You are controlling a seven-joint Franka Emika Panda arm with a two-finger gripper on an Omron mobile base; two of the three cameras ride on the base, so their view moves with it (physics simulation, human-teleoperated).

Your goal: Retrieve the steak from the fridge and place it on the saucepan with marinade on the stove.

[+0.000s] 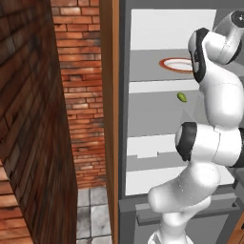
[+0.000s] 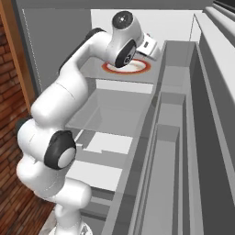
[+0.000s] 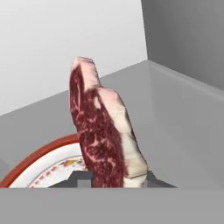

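Jaws are clamped on the flat dark red raw steak with a pale fat edge (image 3: 103, 131), which is held upright on its edge by the two-finger gripper (image 3: 111, 177) inside the open grey fridge with white interior (image 1: 157, 28). Just below the jaws, an orange-rimmed white round plate (image 3: 39, 168) is seen on the grey shelf (image 3: 175, 118). A small green oval fruit (image 1: 181, 97) is noted on a lower shelf.
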